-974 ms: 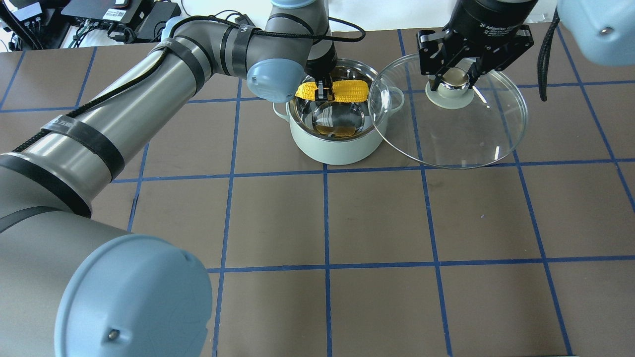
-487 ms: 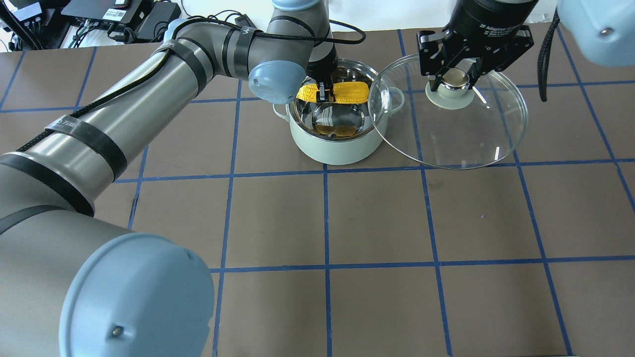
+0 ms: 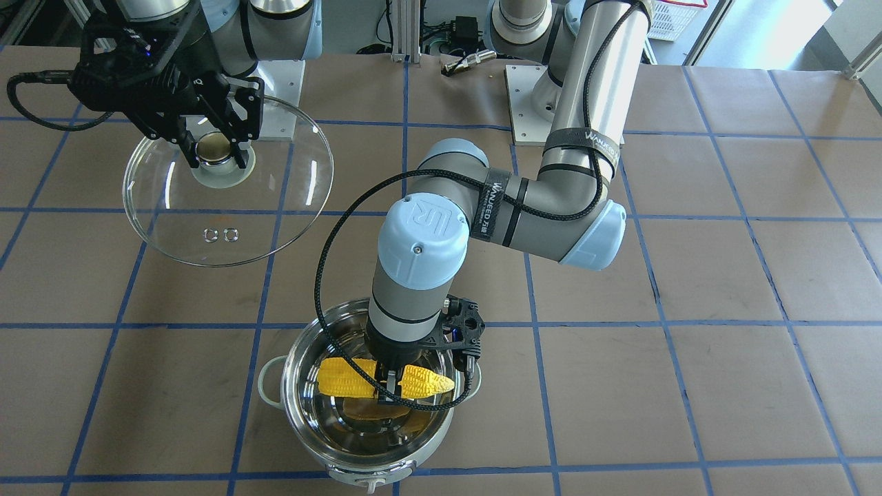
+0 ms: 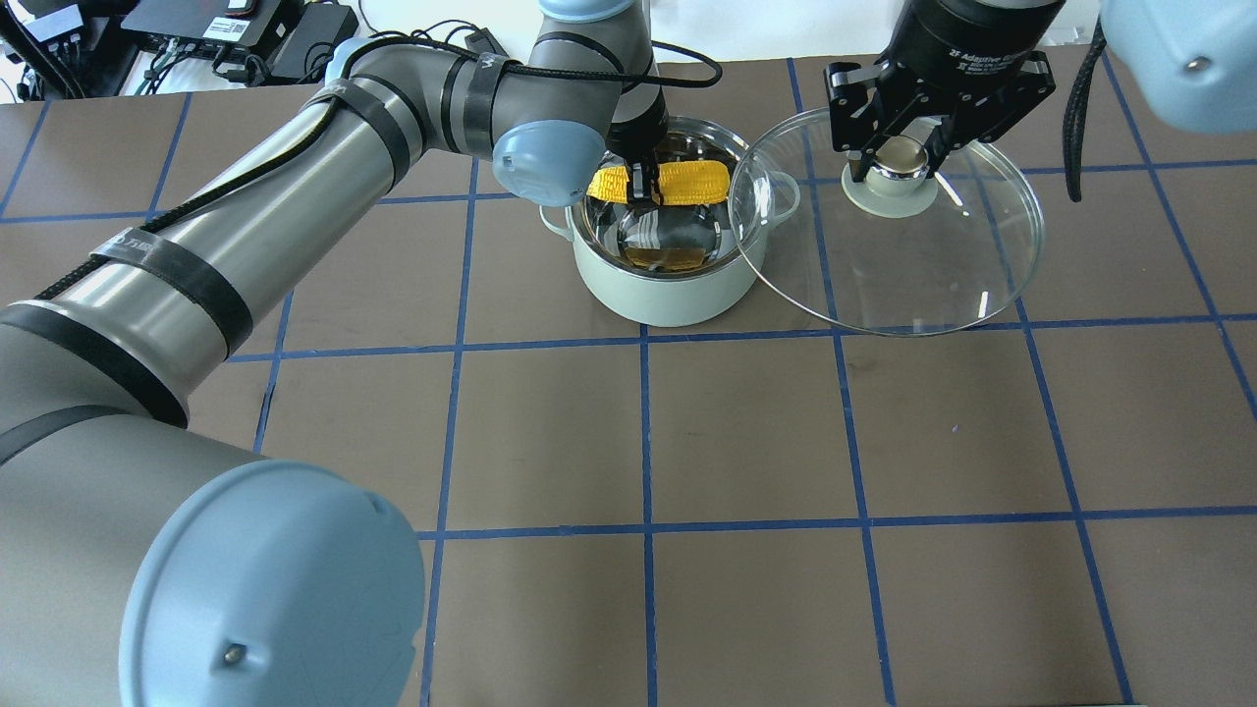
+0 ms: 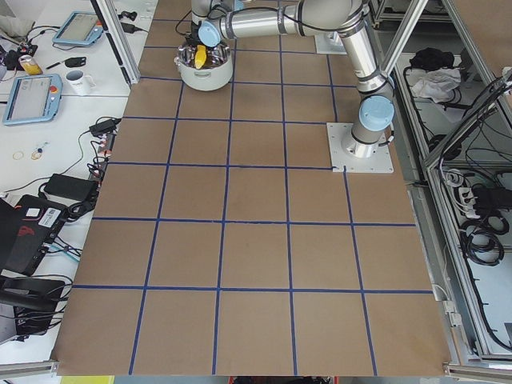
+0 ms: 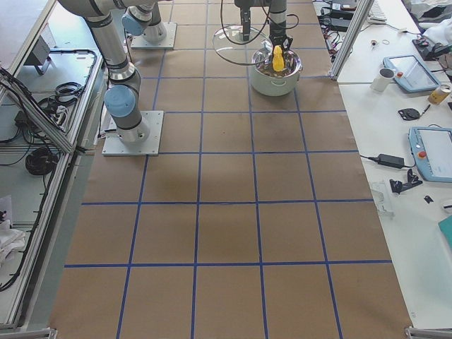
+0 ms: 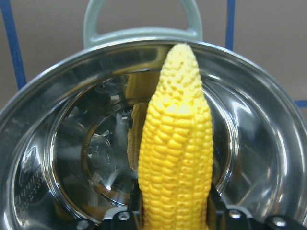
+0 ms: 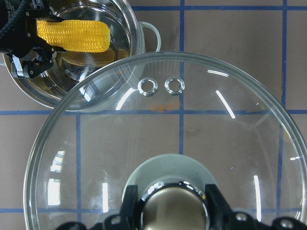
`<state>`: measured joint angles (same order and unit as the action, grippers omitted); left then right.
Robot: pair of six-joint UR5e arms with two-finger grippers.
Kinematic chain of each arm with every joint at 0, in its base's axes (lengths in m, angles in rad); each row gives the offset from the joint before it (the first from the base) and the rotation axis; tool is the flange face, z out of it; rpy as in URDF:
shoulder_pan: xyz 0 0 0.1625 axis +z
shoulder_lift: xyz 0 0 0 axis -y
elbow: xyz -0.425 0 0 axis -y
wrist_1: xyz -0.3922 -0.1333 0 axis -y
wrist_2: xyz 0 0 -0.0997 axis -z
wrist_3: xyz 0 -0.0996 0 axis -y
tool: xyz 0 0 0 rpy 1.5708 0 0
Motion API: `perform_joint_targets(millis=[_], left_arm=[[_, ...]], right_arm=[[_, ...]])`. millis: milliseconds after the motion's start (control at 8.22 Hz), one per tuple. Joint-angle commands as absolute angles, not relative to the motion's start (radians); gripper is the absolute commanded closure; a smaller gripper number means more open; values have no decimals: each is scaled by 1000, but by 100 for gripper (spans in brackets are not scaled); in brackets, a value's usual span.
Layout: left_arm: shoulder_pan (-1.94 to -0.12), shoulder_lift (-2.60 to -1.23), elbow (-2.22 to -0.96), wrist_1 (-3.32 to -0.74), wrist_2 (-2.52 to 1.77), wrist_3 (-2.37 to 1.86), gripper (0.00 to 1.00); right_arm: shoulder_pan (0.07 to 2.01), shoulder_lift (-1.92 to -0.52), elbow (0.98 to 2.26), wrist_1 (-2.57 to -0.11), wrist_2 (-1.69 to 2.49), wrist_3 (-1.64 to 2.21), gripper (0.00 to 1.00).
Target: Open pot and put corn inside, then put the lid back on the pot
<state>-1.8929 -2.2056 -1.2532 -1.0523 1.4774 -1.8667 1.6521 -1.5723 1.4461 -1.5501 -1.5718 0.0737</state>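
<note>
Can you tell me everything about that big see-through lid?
The lid is a round dome of clear glass with a thin rim. At its centre sit a pale green disc and a shiny gold-beige knob. Near the rim are two small metal-ringed holes. The right gripper has its fingers shut on the knob and holds the lid about level, off the pot and to one side. Nothing else seems to touch it.

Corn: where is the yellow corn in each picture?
Front-facing: corn near the bottom, left of centre.
Overhead: corn at top centre.
Exterior left: corn tiny, top left.
Exterior right: corn tiny, top, right of centre.
Left wrist: corn fills the middle.
Right wrist: corn top left.
Shared landmark: the shiny pot right below it.
</note>
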Motion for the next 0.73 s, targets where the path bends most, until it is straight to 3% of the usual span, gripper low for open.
perform_joint_targets(millis=[0, 122, 243, 608], left_arm=[[-1893, -2206, -1253, -1052, 1477, -1871, 42], [-1891, -2203, -1253, -1052, 1483, -1870, 25], [-1893, -2197, -1253, -1054, 1505, -1870, 17], [-1891, -2184, -1252, -1054, 1506, -1864, 9]], right_arm=[[1652, -1572, 1445, -1554, -1572, 72, 92], [1652, -1574, 1445, -1554, -1574, 72, 92], [1652, -1575, 1445, -1554, -1572, 72, 92], [1652, -1574, 1447, -1554, -1572, 71, 92]])
